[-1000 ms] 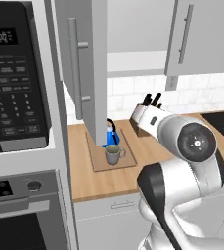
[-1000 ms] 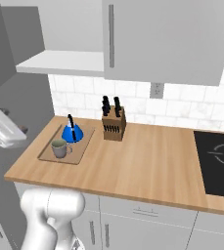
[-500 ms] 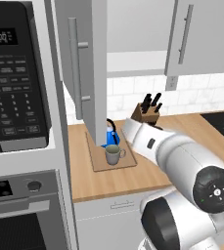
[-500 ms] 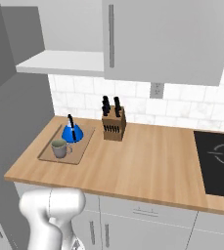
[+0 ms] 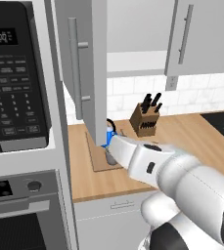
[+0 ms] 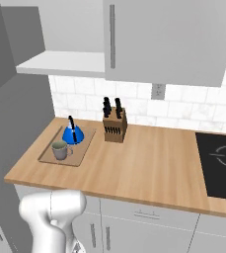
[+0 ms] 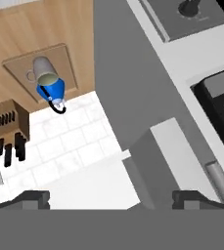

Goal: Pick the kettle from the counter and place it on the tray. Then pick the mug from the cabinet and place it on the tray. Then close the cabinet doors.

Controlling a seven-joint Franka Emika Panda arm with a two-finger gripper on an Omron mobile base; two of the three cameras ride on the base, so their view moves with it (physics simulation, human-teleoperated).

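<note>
Now that the arm has swung left toward the open cabinet door (image 5: pixel 86 73), the tool (image 7: pixel 111 197) gapes empty, kettle (image 6: pixel 73 133) and mug (image 6: pixel 60 150) resting on the tray (image 6: pixel 82 148), leaving only closing.

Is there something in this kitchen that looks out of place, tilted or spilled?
Nothing is spilled or tipped: the kettle and the mug stand upright on the tray. Only the left cabinet door stands open.

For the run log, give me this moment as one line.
kettle: on tray | mug: on tray | cabinet door: open | gripper: open, empty
</note>
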